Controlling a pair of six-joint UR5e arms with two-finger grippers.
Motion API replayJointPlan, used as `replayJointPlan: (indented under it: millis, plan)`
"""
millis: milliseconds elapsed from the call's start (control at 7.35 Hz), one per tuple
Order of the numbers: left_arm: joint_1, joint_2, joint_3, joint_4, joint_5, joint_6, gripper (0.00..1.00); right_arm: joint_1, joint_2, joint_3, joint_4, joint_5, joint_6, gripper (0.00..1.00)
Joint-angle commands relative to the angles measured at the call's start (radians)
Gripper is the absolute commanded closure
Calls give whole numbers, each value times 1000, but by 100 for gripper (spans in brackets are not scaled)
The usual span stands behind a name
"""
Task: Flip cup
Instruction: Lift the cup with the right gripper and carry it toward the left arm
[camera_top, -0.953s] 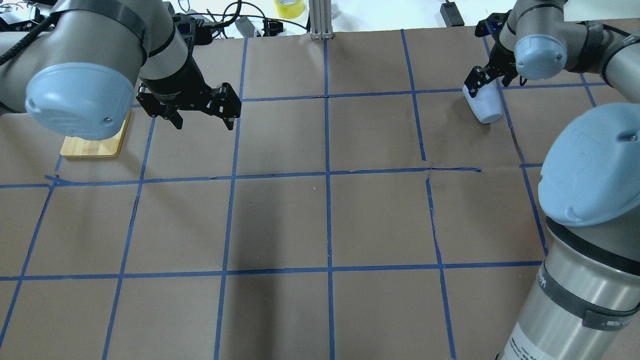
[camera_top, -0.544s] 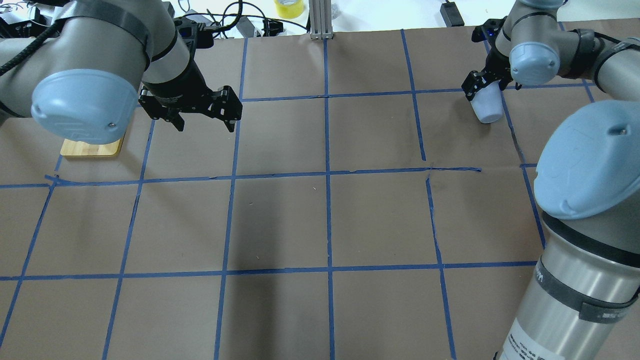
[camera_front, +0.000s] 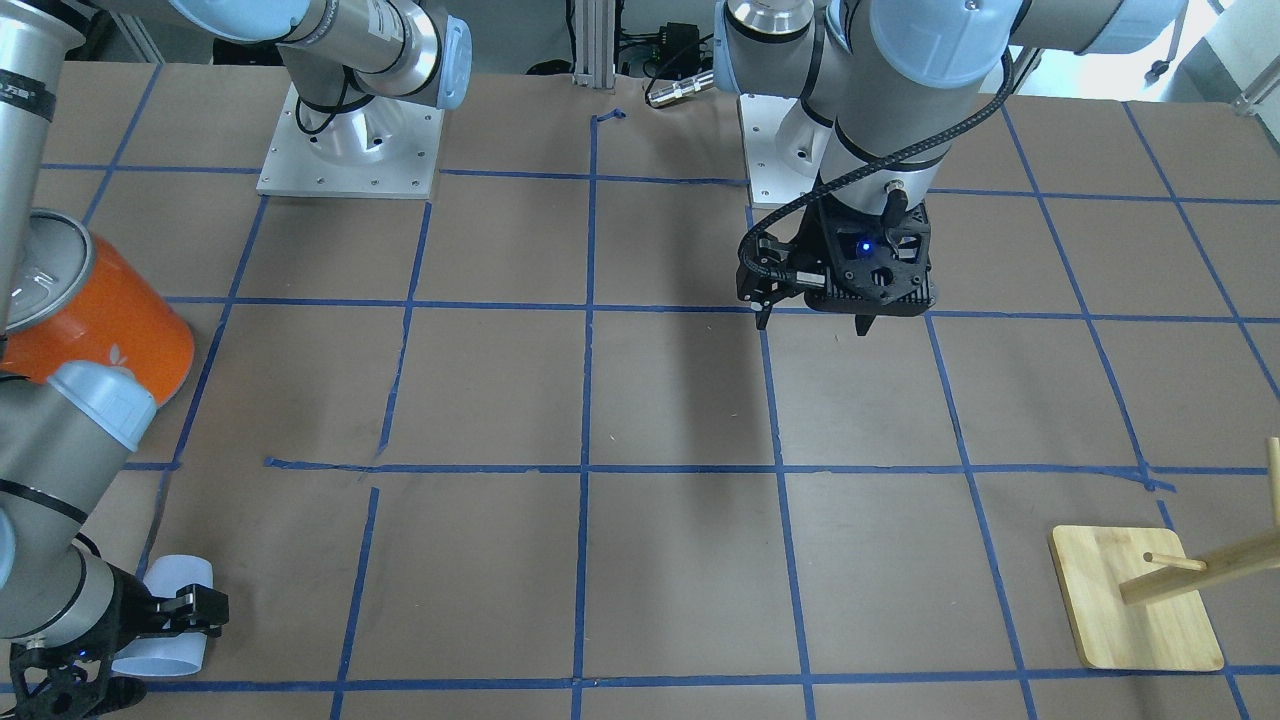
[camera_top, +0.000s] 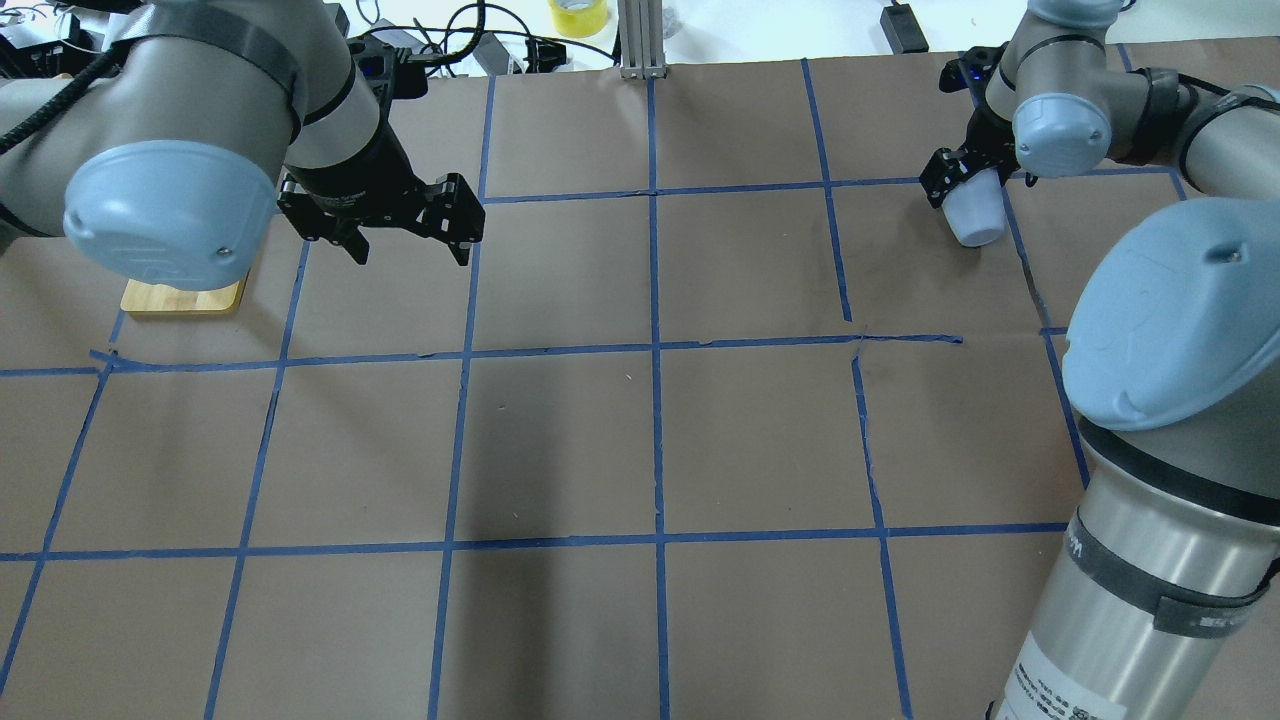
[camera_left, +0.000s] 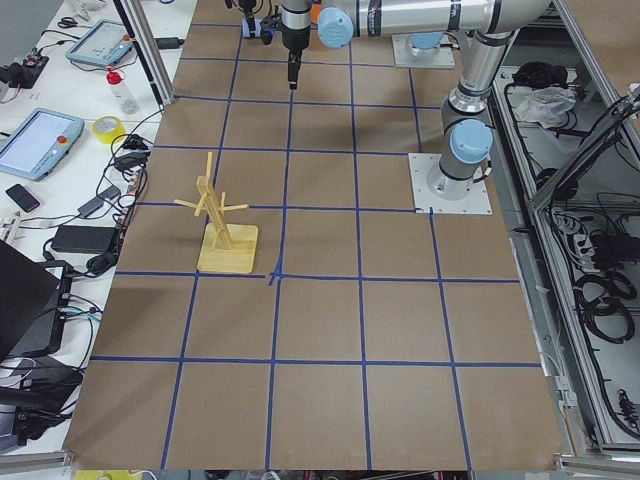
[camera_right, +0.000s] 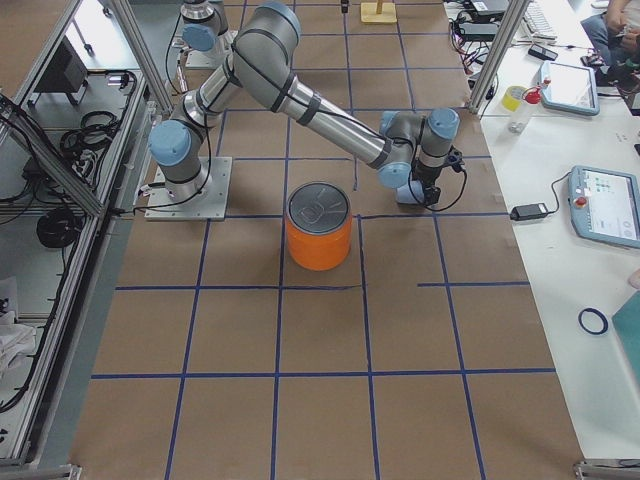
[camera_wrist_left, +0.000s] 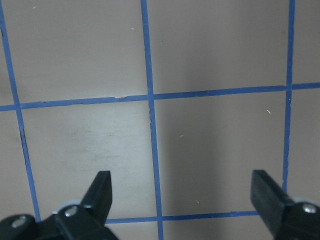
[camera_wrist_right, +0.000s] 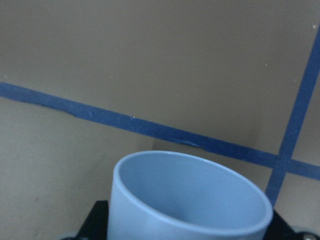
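front view: my right tool (camera_front: 190, 608) starts to close around the cup (camera_front: 182, 578) near the counter (camera_front: 680, 400) corner, lower left. overhead: my left tool (camera_top: 410, 250) hangs spread, well apart from the cup. right wrist: the cup's bluish mouth faces the camera.

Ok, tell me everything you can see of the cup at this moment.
The cup is small, plain, pale blue-white, plastic-looking, tapered, no handle; the right wrist view shows a bluish, empty inside. It is tipped well over, closed base toward the robot, open rim away. The right gripper is just starting to close around its body, one finger showing in the front view. It is at the robot's far right, by a blue tape line; whether it touches the paper I cannot tell.
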Motion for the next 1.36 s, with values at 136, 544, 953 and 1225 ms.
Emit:
replayJointPlan:
  millis: [136, 544, 953, 1225]
  plan:
    - [0, 0, 0, 0, 0, 0, 0, 0, 3, 1, -6, -1, 74, 46]
    - [0, 3, -20, 1, 0, -2, 0, 2, -7, -1, 8, -2, 76, 89]
    - [0, 5, -19, 18, 0, 3, 0, 34, -110, -1, 166, -2, 76, 93]
    - [0, 6, -18, 24, 2, 5, 0, 116, -144, -1, 218, -14, 93, 94]
